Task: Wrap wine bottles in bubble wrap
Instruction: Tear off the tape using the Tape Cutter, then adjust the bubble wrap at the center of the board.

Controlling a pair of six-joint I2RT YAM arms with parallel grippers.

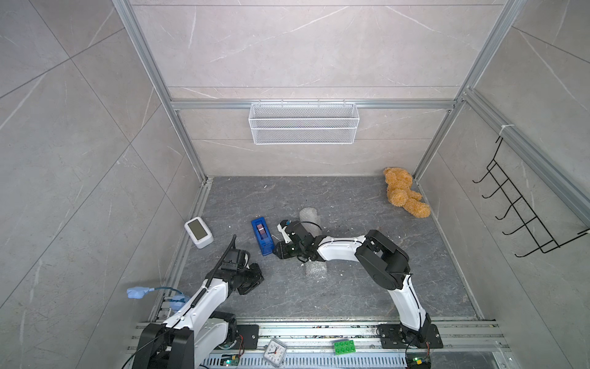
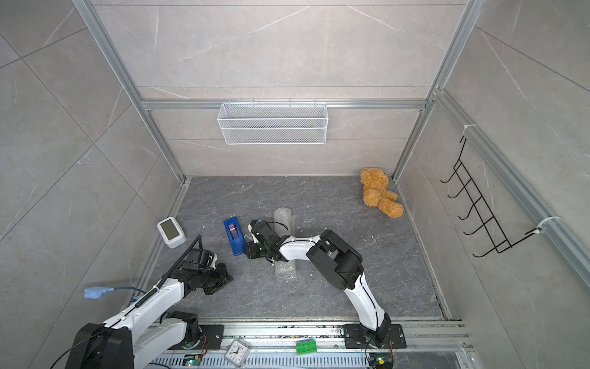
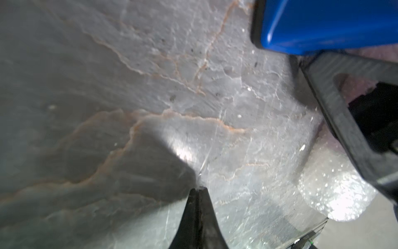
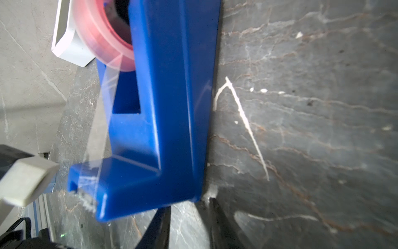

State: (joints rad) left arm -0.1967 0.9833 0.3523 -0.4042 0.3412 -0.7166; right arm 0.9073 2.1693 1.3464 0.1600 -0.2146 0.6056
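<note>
Right gripper (image 4: 189,224), lower centre of frame, at cutter end of tape dispenser (image 4: 163,107); jaws slightly spread, empty. Likely fetching tape to seal rolled bubble wrap (image 1: 309,217). Left gripper (image 3: 199,190) pressed together, moving.

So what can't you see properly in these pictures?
- Wine bottle: seen in no view; perhaps inside the cloudy bubble wrap roll, whose middle the right arm covers in both top views.
- Right tool: cut off by the right wrist view's edge; only two parted fingertips show.
- Left tool: the left wrist view is blurred; it is shut, but whether it pinches anything cannot be told.
</note>
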